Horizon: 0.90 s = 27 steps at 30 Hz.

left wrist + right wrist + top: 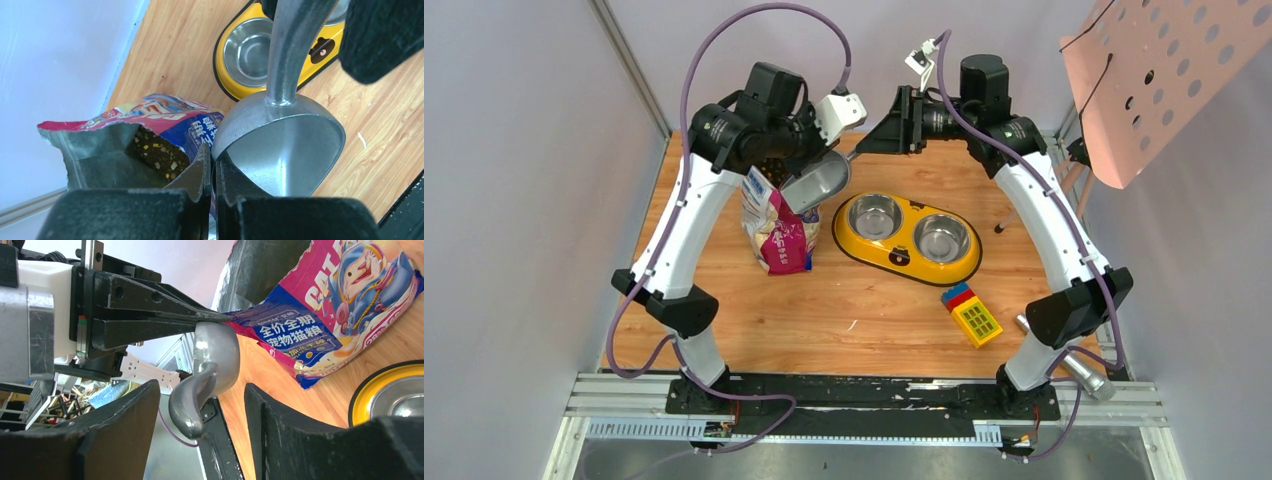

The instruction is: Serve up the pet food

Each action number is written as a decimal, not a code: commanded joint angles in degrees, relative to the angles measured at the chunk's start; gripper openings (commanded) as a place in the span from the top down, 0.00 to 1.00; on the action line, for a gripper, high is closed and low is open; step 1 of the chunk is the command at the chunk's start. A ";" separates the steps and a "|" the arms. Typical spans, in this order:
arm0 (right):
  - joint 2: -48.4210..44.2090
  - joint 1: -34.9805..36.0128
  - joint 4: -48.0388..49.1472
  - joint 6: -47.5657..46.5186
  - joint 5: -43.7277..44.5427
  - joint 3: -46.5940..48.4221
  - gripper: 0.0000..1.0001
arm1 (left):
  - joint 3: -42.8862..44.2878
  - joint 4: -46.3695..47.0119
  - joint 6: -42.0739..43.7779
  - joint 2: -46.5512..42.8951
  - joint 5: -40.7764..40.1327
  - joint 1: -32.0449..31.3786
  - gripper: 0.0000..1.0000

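Observation:
The blue-and-magenta cat food bag stands open at the back left. Dark kibble, the pet food, shows inside its mouth. Beside the bag's top hangs an empty grey metal scoop, with my left gripper shut on the bowl's rim. My right gripper is open, a finger on each side of the scoop's handle with gaps both ways. The yellow double-bowl feeder lies to the right of the bag, and both its steel bowls are empty.
A small red, blue and yellow toy block lies in front of the feeder. A metal cylinder sits by the right arm's base. A pink perforated board leans in at the top right. Walls close in the left and back sides.

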 commanded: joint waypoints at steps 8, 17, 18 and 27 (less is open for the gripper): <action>-2.24 -0.16 2.03 -1.32 -2.72 -0.59 0.47 | 3.87 2.70 0.68 2.08 -2.73 -2.30 1.00; -2.33 -0.20 -0.92 -4.36 -0.96 -1.10 0.55 | 4.53 3.68 3.76 2.65 -3.94 -3.15 1.00; -2.06 -0.16 -0.90 -4.35 -0.76 -0.80 0.55 | 4.53 3.63 3.90 2.74 -3.91 -3.27 1.00; -0.68 -0.20 -0.18 -3.92 0.92 0.50 0.62 | 4.42 2.48 4.46 3.40 -4.42 -4.36 1.00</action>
